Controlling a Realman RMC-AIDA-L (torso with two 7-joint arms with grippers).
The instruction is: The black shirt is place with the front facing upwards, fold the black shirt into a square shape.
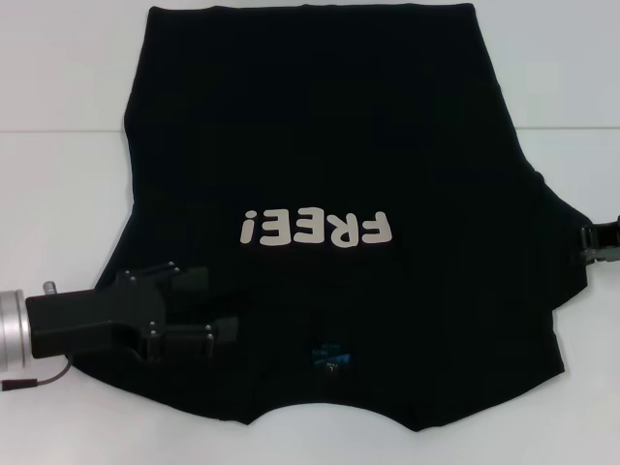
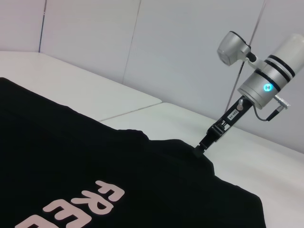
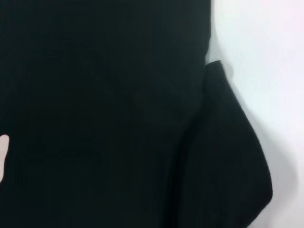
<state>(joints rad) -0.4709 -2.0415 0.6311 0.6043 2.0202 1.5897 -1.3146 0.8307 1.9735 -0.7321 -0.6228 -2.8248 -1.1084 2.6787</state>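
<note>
We see the shirt (image 1: 329, 145) spread flat on the white desk (image 1: 58, 87), front up, with its collar end toward the near edge and its hem toward the far edge. The cream letters "FREE!" (image 1: 316, 229) read upside down from the head view, and a small blue label (image 1: 331, 356) sits at the neckline.

The left gripper (image 1: 225, 305) lies over the shirt's sleeve area near the desk's left edge, close to the near edge. Its fingers (image 1: 192, 279) stand apart, one above the other in the head view; we cannot tell how near they are to the cloth or whether any fabric is between them.

The right gripper (image 1: 585, 240) is at the shirt's other sleeve, near the right edge of the desk. In the left wrist view its tip (image 2: 203, 145) meets the edge of the cloth, where the fabric rises into a small peak. Its fingers are nearly closed and appear to have hold of the cloth.
</note>
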